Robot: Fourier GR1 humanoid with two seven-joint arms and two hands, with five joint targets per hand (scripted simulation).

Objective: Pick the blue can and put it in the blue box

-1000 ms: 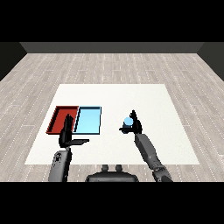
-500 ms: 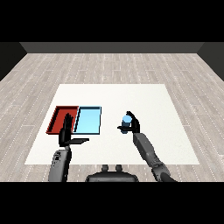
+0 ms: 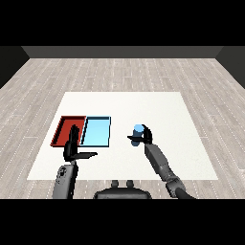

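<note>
Blue can held right of the trays

The right robot hand [image 3: 143,136] curls round the blue can [image 3: 138,130], upright above the bench [image 3: 143,103], near the light blue tray [image 3: 97,132]. The left robot hand [image 3: 73,146] hovers, fingers straight, thumb out

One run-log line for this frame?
right robot hand: holding blue can | can: right of blue tray | left robot hand: open, idle

Two trays [image 3: 98,142] side by side, can [image 3: 138,129] right.

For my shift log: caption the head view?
Right hand holds blue can right of light blue tray.
</note>
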